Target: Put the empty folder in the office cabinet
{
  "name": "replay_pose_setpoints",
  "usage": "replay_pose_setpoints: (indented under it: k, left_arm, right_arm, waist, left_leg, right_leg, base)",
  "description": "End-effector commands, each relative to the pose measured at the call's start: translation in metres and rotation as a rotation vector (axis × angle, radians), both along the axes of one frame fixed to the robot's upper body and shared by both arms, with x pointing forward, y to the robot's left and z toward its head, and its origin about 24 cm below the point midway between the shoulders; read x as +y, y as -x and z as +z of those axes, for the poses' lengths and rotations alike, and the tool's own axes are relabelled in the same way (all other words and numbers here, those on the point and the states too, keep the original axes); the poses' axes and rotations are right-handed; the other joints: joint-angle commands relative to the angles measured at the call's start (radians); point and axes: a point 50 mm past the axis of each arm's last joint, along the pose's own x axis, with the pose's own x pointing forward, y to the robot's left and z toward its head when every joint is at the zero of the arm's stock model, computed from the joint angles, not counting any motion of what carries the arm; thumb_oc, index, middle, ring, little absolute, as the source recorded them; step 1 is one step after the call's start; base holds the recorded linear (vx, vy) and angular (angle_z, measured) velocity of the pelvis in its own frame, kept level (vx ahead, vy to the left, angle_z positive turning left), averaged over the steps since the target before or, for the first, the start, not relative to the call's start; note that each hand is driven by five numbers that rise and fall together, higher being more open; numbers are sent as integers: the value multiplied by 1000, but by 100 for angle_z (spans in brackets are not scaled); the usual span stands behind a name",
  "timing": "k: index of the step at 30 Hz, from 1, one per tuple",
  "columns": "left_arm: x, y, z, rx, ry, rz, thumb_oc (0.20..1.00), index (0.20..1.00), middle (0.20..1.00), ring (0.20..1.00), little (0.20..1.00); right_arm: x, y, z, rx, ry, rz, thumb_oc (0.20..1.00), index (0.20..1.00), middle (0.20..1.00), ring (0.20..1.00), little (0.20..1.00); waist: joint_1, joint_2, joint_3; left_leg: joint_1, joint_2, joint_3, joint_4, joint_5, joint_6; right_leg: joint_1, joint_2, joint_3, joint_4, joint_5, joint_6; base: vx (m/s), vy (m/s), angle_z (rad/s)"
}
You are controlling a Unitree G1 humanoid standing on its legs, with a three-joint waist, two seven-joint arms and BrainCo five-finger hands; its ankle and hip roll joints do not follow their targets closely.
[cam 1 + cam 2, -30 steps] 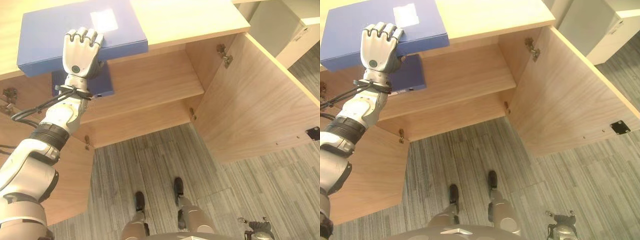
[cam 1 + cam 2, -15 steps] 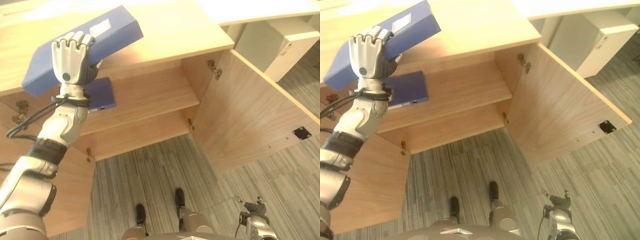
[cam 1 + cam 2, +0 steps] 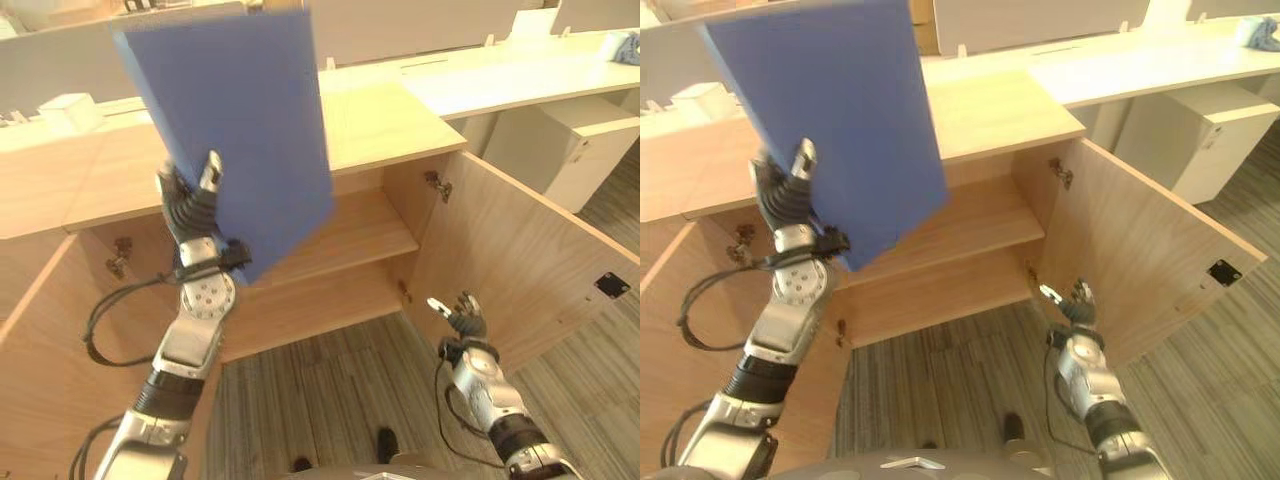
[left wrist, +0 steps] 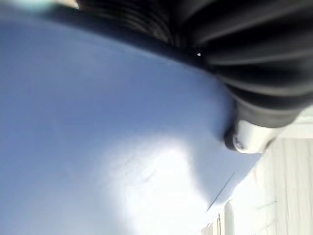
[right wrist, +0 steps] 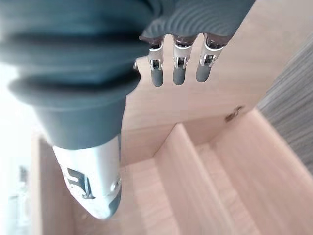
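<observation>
The blue folder (image 3: pixel 235 130) was held aloft, gripped in the left hand (image 3: pixel 190 200), above the open cabinet (image 3: pixel 370 235). The right hand (image 3: pixel 458 315) was hung open, idle. Lowering onto the shelf (image 3: pixel 960 225) was judged next.

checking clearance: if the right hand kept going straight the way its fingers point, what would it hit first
Probably the open cabinet: the right hand points its straight fingers toward the shelf, nothing between. Depth is unclear.
</observation>
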Motion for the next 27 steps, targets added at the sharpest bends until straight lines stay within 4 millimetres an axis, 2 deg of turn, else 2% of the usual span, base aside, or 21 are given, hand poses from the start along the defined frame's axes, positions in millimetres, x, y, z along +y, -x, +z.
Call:
replay_pose_setpoints:
  k: [1, 3, 6, 7, 9, 11, 12, 16, 17, 18, 19, 20, 21, 22, 23, 25, 26, 27]
  left_arm:
    - [4, 6, 11, -55, 80, -125, 200, 200, 200, 200, 200]
    - [1, 13, 1, -9, 121, -182, 200, 200, 200, 200, 200]
    - [0, 20, -9, 37, 151, -218, 200, 200, 200, 200, 200]
    - [0, 20, -9, 37, 151, -218, 200, 200, 200, 200, 200]
    - [-2, 33, -29, 136, 182, -318, 200, 200, 200, 200, 200]
    - [-1, 37, -33, 161, 179, -334, 200, 200, 200, 200, 200]
    - [1, 45, -39, 200, 184, -372, 200, 200, 200, 200, 200]
    - [0, 53, -46, 243, 219, -425, 200, 200, 200, 200, 200]
    - [-7, 57, -49, 274, 246, -489, 200, 200, 200, 200, 200]
    - [-10, 58, -49, 278, 254, -512, 200, 200, 200, 200, 200]
    - [-10, 58, -49, 278, 254, -511, 200, 200, 200, 200, 200]
    - [-17, 59, -49, 295, 266, -564, 200, 200, 200, 200, 200]
    - [-17, 59, -49, 295, 266, -564, 200, 200, 200, 200, 200]
    - [-23, 59, -48, 299, 266, -605, 200, 200, 200, 200, 200]
    - [-23, 59, -48, 299, 266, -605, 200, 200, 200, 200, 200]
    - [-33, 59, -44, 298, 262, -660, 200, 200, 200, 200, 200]
    - [-32, 59, -44, 298, 262, -659, 200, 200, 200, 200, 200]
    - [-36, 60, -43, 301, 264, -677, 200, 200, 200, 200, 200]
  right_arm:
    - [-1, -19, 32, -155, -80, 13, 1000, 1000, 1000, 1000, 1000]
    - [0, -28, 46, -213, -118, 16, 1000, 1000, 1000, 1000, 1000]
    - [-2, -34, 57, -258, -126, 1, 1000, 1000, 1000, 1000, 1000]
    - [-2, -34, 57, -258, -126, 1, 1000, 1000, 1000, 1000, 1000]
    - [-14, -41, 62, -234, -88, 49, 1000, 1000, 1000, 1000, 1000]
    - [-18, -42, 64, -228, -79, 70, 1000, 1000, 1000, 1000, 1000]
    - [-21, -45, 68, -224, -83, 112, 1000, 1000, 1000, 1000, 1000]
    - [-15, -48, 73, -232, -125, 185, 1000, 1000, 1000, 1000, 1000]
    - [3, -47, 74, -230, -190, 274, 1000, 1000, 1000, 1000, 1000]
    - [12, -46, 73, -221, -212, 313, 1000, 1000, 1000, 1000, 1000]
    - [12, -46, 73, -221, -213, 313, 1000, 1000, 1000, 1000, 1000]
    - [33, -43, 71, -199, -258, 409, 1000, 1000, 1000, 1000, 1000]
    - [33, -43, 71, -199, -258, 409, 1000, 1000, 1000, 1000, 1000]
    - [53, -39, 70, -179, -286, 503, 1000, 1000, 1000, 1000, 1000]
    - [53, -39, 70, -179, -286, 503, 1000, 1000, 1000, 1000, 1000]
    - [79, -32, 71, -166, -303, 628, 1000, 1000, 1000, 1000, 1000]
    - [79, -32, 71, -166, -303, 628, 1000, 1000, 1000, 1000, 1000]
    - [88, -29, 69, -154, -311, 665, 1000, 1000, 1000, 1000, 1000]
  waist:
    - [22, -41, -37]
    - [33, -43, -39]
    - [42, -44, -42]
    - [42, -44, -42]
    - [62, -60, -42]
    - [67, -64, -40]
    - [77, -71, -37]
    - [88, -79, -28]
    - [96, -85, -21]
    - [98, -87, -19]
    - [98, -87, -19]
    - [104, -91, -15]
    - [103, -91, -15]
    - [107, -92, -11]
    - [106, -92, -11]
    - [111, -94, -7]
    - [111, -94, -7]
    - [113, -94, -6]
  left_leg:
    - [14, -49, 7, 3, -141, 21]
    - [21, -53, 3, 3, -143, 26]
    - [26, -56, 0, 3, -145, 29]
    - [26, -56, 0, 3, -145, 29]
    - [28, -60, -7, 3, -142, 32]
    - [27, -61, -7, 3, -142, 32]
    - [27, -62, -9, 3, -141, 33]
    - [24, -61, -13, 3, -138, 35]
    - [19, -62, -17, 3, -135, 37]
    - [16, -62, -20, 3, -134, 37]
    - [16, -63, -20, 3, -134, 37]
    - [13, -62, -23, 3, -131, 38]
    - [13, -62, -24, 3, -131, 38]
    - [9, -61, -26, 3, -128, 37]
    - [8, -61, -26, 3, -128, 37]
    - [2, -62, -33, 3, -124, 37]
    - [2, -62, -33, 3, -124, 37]
    - [0, -62, -36, 3, -122, 38]
  right_leg:
    - [12, -93, 3, 67, -114, 98]
    - [19, -99, 2, 68, -113, 99]
    - [26, -105, -2, 67, -113, 101]
    - [26, -105, -2, 67, -113, 101]
    - [31, -112, -8, 69, -109, 103]
    - [30, -113, -8, 70, -109, 103]
    - [29, -116, -11, 75, -106, 105]
    - [25, -119, -11, 81, -104, 106]
    - [19, -121, -11, 87, -102, 108]
    - [16, -122, -11, 88, -101, 108]
    - [16, -122, -11, 89, -101, 108]
    - [12, -122, -11, 92, -100, 108]
    - [12, -122, -12, 93, -100, 108]
    - [7, -124, -14, 97, -99, 109]
    - [7, -124, -14, 97, -99, 109]
    - [2, -125, -17, 102, -99, 108]
    - [2, -125, -17, 102, -99, 108]
    - [0, -125, -17, 103, -99, 107]
  base:
    - [16, 52, 4]
    - [8, 33, 4]
    - [13, 21, 5]
    - [-1, 24, 4]
    - [-13, 26, 8]
    - [-11, 14, 19]
    - [-10, 13, 17]
    - [-4, 3, 2]
    - [0, 0, 0]
    - [0, 0, 0]
    - [0, 0, 0]
    - [0, 0, 0]
    - [0, 0, 0]
    - [0, 0, 0]
    - [0, 0, 0]
    - [5, -2, 8]
    - [8, 1, 10]
    - [9, 2, 6]
